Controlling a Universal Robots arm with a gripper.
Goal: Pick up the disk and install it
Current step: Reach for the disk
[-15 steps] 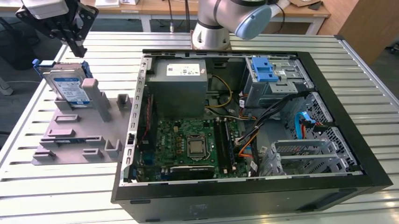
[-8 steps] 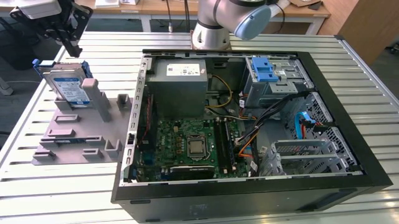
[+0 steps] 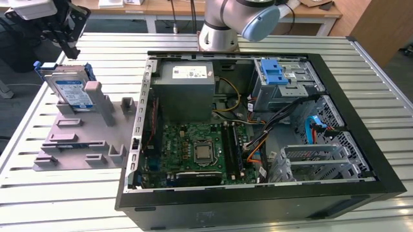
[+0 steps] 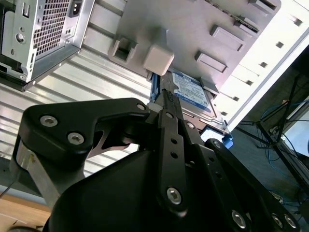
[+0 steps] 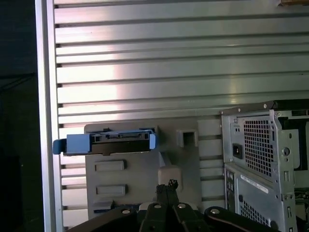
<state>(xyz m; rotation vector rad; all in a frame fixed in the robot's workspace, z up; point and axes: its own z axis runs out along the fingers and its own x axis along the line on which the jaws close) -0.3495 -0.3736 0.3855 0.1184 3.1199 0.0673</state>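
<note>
Hand: your hand (image 3: 71, 50) is clenched, with its two dark fingers pressed together and nothing held between them. You see the closed tips in the first wrist view (image 5: 169, 185) and the second wrist view (image 4: 166, 99).
Where the hand is: it hangs just above the disk's top edge, near it but not touching, at the exterior view's left.
Disk: the disk (image 3: 69, 90) stands on its edge in a grey holder (image 3: 77, 140) and leans back a little. You can see its white-and-blue label and the blue frame along its edges. In the first wrist view you look down on its blue top edge (image 5: 106, 143). In the second wrist view the label (image 4: 193, 94) peeks out past the fingers.
Holder: it lies flat on the desk (image 3: 96, 193), just beside the computer (image 3: 361, 145), on the exterior view's left of it.
Computer: it lies on its side with the cover off. Inside you see a green board (image 3: 200, 150), a grey power box (image 3: 187, 79) and a blue latch (image 3: 274, 72).
Arm: its base (image 3: 218, 36) stands behind the computer.
</note>
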